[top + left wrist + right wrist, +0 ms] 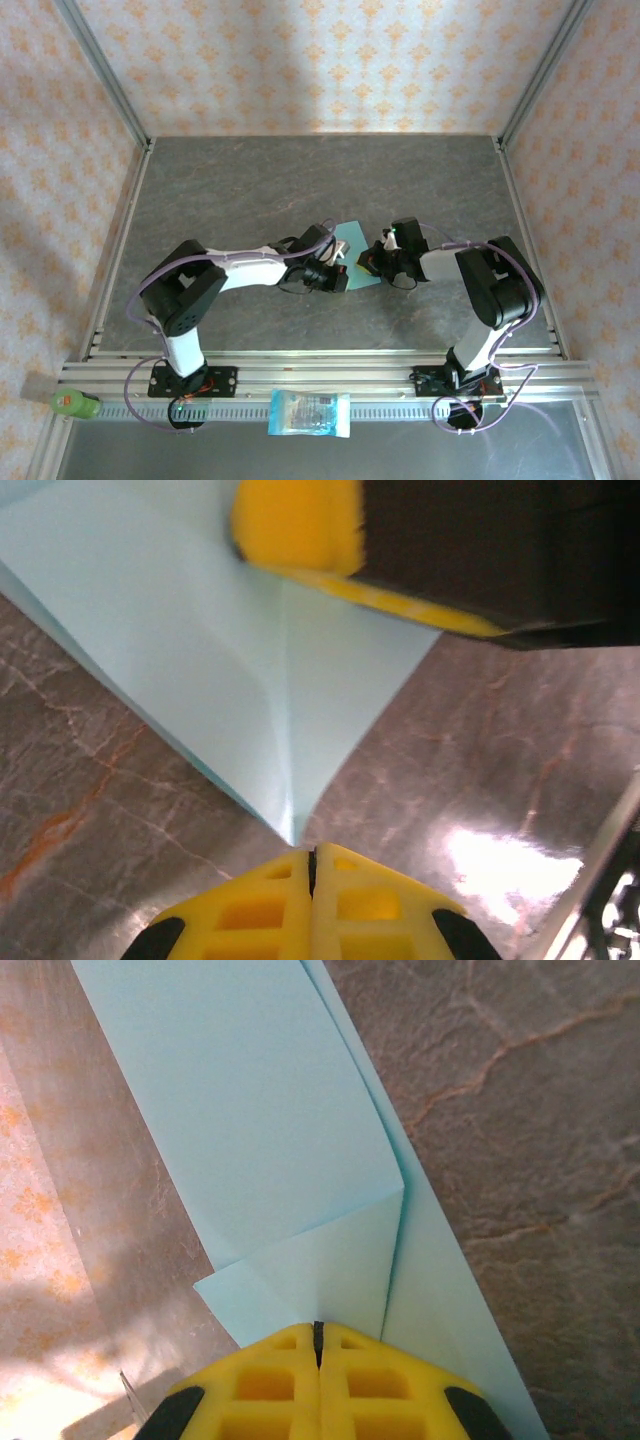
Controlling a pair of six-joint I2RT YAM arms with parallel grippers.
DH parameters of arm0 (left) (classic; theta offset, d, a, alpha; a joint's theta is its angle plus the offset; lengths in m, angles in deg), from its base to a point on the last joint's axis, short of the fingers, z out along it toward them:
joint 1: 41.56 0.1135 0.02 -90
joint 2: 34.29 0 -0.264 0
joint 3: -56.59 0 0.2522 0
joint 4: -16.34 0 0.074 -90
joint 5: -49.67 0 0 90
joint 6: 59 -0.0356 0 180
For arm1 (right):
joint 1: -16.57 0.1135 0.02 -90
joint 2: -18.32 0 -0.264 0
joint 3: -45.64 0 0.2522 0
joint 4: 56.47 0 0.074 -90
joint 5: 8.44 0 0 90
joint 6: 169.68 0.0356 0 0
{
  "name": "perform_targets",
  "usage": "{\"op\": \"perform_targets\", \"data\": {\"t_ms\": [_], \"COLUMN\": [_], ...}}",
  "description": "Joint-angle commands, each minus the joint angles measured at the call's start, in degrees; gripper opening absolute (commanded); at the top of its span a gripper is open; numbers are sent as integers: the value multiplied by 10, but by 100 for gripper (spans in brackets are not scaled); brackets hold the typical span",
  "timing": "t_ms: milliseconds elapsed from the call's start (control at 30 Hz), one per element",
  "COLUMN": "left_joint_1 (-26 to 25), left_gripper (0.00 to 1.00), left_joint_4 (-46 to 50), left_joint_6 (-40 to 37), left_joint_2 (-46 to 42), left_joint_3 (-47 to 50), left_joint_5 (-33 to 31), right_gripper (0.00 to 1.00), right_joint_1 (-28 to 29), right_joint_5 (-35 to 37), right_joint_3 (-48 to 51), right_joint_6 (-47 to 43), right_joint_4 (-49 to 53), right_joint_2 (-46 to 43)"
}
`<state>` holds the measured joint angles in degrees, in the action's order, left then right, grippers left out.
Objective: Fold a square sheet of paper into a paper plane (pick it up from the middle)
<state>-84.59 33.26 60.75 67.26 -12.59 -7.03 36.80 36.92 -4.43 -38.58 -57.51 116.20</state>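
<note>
Over table (300, 180), paper (352, 238) in end effectors (343, 274) (372, 262)

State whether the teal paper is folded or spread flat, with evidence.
Folded: the square sheet of paper shows overlapping flaps in the right wrist view.

Two pincers are showing — left pincer (312, 858), right pincer (318, 1328) — plus one square sheet of paper (250, 1110), one packet (310, 413), one green object (75, 403).

Arms bent inward, left hand (312, 858) and right hand (318, 1328) both clamped shut, tips facing each other.
</note>
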Motion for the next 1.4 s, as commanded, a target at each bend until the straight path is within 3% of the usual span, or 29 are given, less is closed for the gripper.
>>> {"op": "perform_targets", "data": {"t_ms": [0,267,567,967,1167,1367], "left_joint_1": [-1,-5,-15,-19,6,12], "left_gripper": [0,0,0,0,0,0], "left_joint_4": [-36,-113,-87,-137,-187,-234], "left_joint_6": [35,92,94,111,174,206], "left_joint_2": [-31,34,77,-26,-110,-47], "left_joint_3": [6,-15,-8,98,126,83], "left_joint_5": [-20,12,-1,17,-82,-40], "right_gripper": [0,0,0,0,0,0], "right_joint_1": [-2,-2,-2,-2,-2,-2], "right_joint_5": [60,56,56,49,54,58], "right_joint_3": [20,16,16,18,39,71], "right_joint_6": [-11,-10,-13,-17,19,56], "right_joint_4": [80,79,80,81,58,29], "right_joint_2": [17,15,16,16,-16,-54]}}
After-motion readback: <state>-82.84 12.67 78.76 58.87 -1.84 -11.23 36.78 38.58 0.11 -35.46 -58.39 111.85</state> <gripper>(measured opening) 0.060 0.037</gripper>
